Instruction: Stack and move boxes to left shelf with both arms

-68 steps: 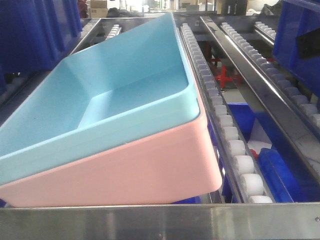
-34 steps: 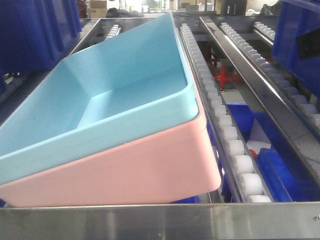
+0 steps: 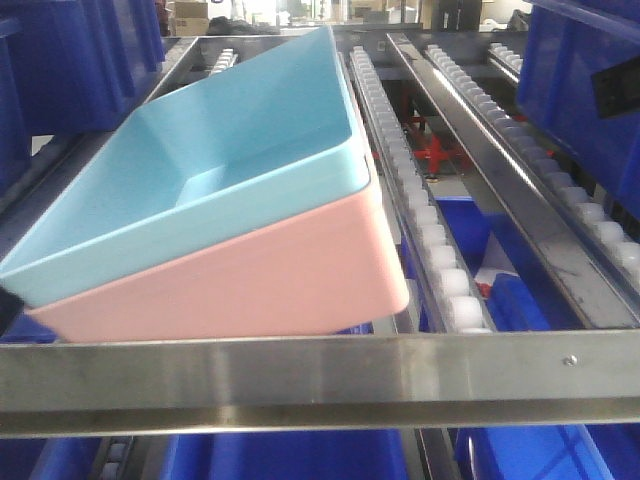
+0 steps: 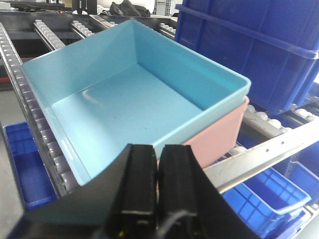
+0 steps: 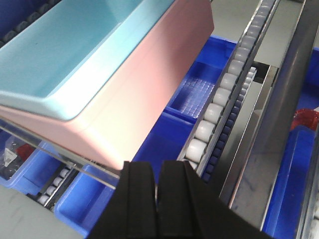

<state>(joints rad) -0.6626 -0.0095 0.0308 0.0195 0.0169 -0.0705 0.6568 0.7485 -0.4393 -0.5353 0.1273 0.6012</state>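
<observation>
Beyond the flat steel front rail [image 3: 300,365] of the left shelf we see the stacked boxes: the cyan box [image 3: 215,165] nested inside the pink box [image 3: 270,280], tilted, with the right side higher and the left side dipping. Their long axis runs near to far along the roller lane [image 3: 420,215]. From our left hand [image 4: 157,172] the stack lies straight ahead, its near rim just beyond the fingertips; from our right hand [image 5: 158,186] it lies ahead and to the left. We judge the left hand nearer. Both hands have their fingers pressed together with nothing between them, so neither grips the boxes. Only the right wrist view shows the pink box's underside hanging over dark blue bins [image 5: 194,94] below; whether it rests on the rollers we cannot tell.
</observation>
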